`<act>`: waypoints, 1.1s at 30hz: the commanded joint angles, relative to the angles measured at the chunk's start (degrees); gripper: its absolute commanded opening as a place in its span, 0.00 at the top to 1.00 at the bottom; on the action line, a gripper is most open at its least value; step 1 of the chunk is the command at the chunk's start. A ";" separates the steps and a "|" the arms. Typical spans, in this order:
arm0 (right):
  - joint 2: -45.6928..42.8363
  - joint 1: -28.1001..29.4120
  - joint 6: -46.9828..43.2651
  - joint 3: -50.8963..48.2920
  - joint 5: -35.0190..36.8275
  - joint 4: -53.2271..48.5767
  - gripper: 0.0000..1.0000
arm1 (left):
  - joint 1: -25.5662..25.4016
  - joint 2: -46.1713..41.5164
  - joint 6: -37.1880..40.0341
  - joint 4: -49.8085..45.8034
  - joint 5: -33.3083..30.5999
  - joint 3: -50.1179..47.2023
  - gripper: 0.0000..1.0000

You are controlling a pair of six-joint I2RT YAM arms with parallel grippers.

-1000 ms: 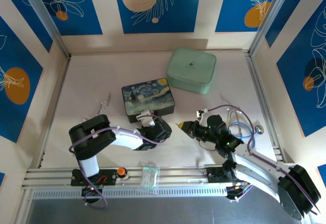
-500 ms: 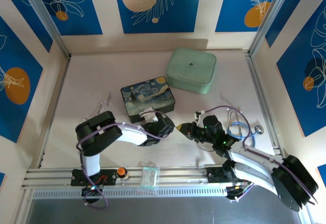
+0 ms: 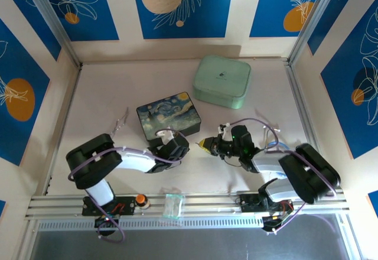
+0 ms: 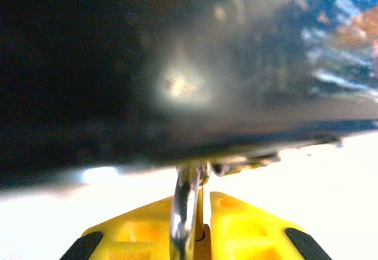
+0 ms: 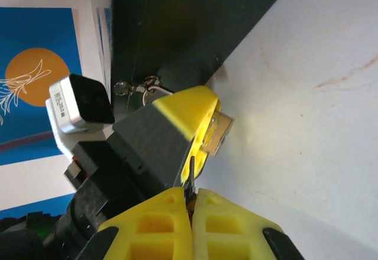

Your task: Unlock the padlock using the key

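Left fingers (image 4: 248, 227) are clamping the padlock (image 5: 217, 131) by its body (just beside the dark box (image 3: 168, 115)); right fingers (image 5: 155, 220) are pinching shut on the key (image 5: 189, 185), near the padlock.

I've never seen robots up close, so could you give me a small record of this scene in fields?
Left gripper: shut on the padlock
Right gripper: shut on a thin sliver, apparently the key
Key and padlock: close together, key seemingly not inserted
Nearby: dark starry box, mint green box
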 commanded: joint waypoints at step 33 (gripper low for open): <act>23.45 6.61 15.25 -0.33 1.96 35.97 1.00 | 0.95 -11.44 -14.83 5.40 -1.33 -4.90 1.00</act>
